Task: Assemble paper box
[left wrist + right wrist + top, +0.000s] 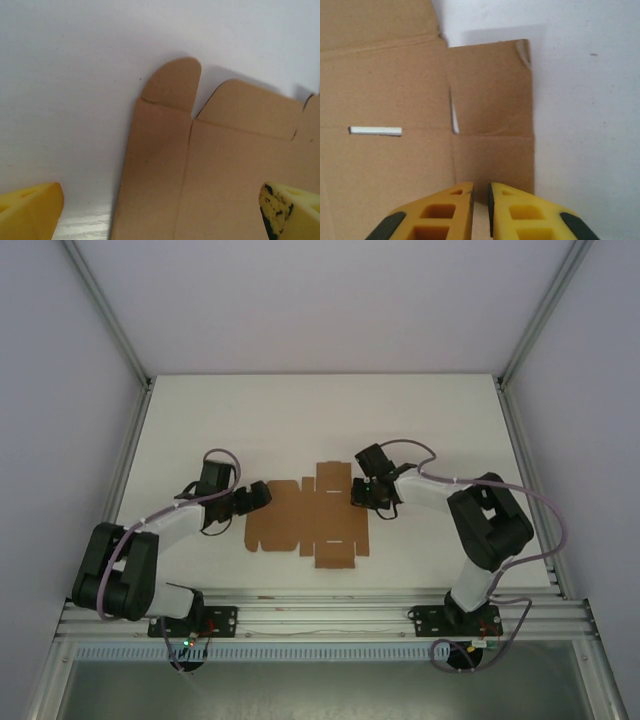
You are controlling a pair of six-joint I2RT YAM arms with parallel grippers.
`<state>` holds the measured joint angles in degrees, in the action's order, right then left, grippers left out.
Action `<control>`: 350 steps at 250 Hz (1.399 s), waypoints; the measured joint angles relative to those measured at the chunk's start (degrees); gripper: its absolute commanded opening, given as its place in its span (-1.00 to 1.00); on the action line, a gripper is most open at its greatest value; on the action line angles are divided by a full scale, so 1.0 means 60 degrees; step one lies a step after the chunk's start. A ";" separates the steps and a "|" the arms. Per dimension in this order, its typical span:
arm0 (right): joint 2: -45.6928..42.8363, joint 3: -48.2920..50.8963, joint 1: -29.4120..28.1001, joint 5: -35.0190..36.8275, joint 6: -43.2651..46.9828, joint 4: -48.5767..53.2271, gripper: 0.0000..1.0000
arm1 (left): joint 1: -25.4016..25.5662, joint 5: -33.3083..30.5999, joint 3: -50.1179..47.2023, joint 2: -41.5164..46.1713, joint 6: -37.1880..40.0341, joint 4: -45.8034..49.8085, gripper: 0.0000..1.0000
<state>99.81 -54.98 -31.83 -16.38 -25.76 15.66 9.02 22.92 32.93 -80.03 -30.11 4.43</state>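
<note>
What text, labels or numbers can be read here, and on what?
None readable.
box: plain brown card, no print in the top or either wrist view.
arm bases: small fittings and lights in the top view, too small to tell whether any label is there.

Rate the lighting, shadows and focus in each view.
Top external: even, diffuse light, no glare, only faint shadows beside the paper box. Left wrist: soft focus throughout, the left pincer's fingers blurred, a grey shadow on the table behind the flaps. Right wrist: cardboard grain sharp, a soft-edged shadow above the far flap.
</note>
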 measured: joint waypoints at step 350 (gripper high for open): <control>-0.0426 0.0495 -0.0007 0.0845 -0.0106 -0.0667 -0.39 | 0.1002 0.2233 0.1133 0.0401 0.0331 -0.0124 -0.89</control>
<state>97.25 -52.01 -31.88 -11.31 -26.39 11.66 15.03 36.32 39.72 -77.62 -28.12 3.68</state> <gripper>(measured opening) 0.250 0.090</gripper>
